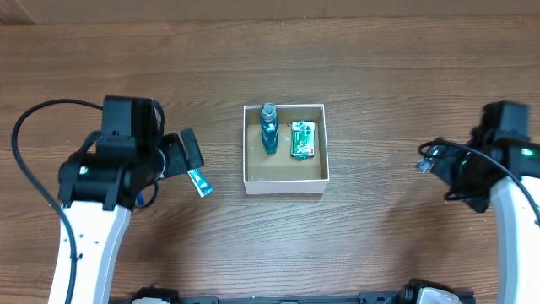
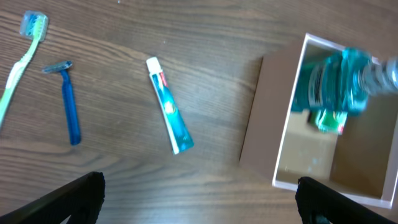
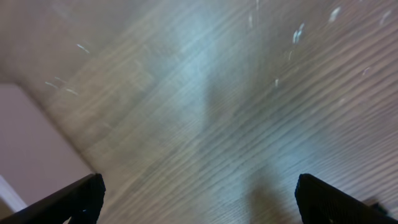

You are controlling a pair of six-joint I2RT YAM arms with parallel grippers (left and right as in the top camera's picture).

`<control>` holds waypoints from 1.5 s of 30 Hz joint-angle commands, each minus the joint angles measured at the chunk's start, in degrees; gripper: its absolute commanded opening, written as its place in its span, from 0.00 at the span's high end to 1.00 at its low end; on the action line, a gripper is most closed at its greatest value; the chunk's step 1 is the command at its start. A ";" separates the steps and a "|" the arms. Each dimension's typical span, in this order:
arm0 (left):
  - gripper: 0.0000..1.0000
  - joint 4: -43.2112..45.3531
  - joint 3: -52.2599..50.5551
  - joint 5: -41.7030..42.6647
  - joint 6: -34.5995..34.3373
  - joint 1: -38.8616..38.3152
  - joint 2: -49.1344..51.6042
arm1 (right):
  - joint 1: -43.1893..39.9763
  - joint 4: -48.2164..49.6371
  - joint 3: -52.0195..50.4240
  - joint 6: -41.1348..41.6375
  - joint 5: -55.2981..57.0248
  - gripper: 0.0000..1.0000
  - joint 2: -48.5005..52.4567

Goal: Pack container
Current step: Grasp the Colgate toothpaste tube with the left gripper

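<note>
The container [image 1: 250,143], a white-walled box with a brown bottom, sits mid-table and holds an upright teal bottle [image 1: 269,131] and a green packet [image 1: 303,139]. It also shows in the left wrist view [image 2: 283,143] with the bottle [image 2: 342,81]. A toothpaste tube [image 1: 200,181] lies left of the box, below my left gripper [image 1: 187,156], which is open and empty. In the left wrist view the tube [image 2: 170,106], a blue razor [image 2: 69,109] and a green toothbrush [image 2: 18,62] lie on the wood. My right gripper [image 1: 429,160] is open and empty, far right of the box.
The table is dark wood [image 1: 380,84]. A pale box wall [image 3: 31,149] shows at the left edge of the right wrist view. Black cables loop beside the left arm [image 1: 25,127].
</note>
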 commanded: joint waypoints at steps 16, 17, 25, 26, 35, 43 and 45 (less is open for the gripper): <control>0.00 5.38 -0.33 -2.29 -16.15 0.20 34.47 | 0.04 2.80 -3.78 -1.75 -4.20 0.00 -0.50; 0.00 5.99 -0.33 -2.25 -16.11 0.31 35.71 | 0.04 2.80 -3.78 -1.75 -4.22 0.00 -0.50; 0.00 9.55 -0.33 0.07 -14.40 1.62 41.75 | 0.02 2.78 -3.78 -1.75 -4.22 0.00 -0.50; 0.00 9.75 -0.33 0.07 -14.40 1.73 42.16 | 0.04 2.78 -3.78 -1.75 -4.22 0.00 -0.50; 0.18 9.75 -0.37 -0.07 -14.38 1.84 43.04 | 0.04 2.78 -3.78 -1.75 -4.42 0.00 -0.50; 0.57 9.40 -0.37 -0.46 -14.40 1.84 43.04 | 0.04 2.73 -3.78 -1.75 -4.46 0.00 -0.50; 0.63 9.27 -0.37 -0.46 -14.40 1.84 43.04 | 0.02 2.75 -3.78 -1.77 -4.66 0.00 -0.50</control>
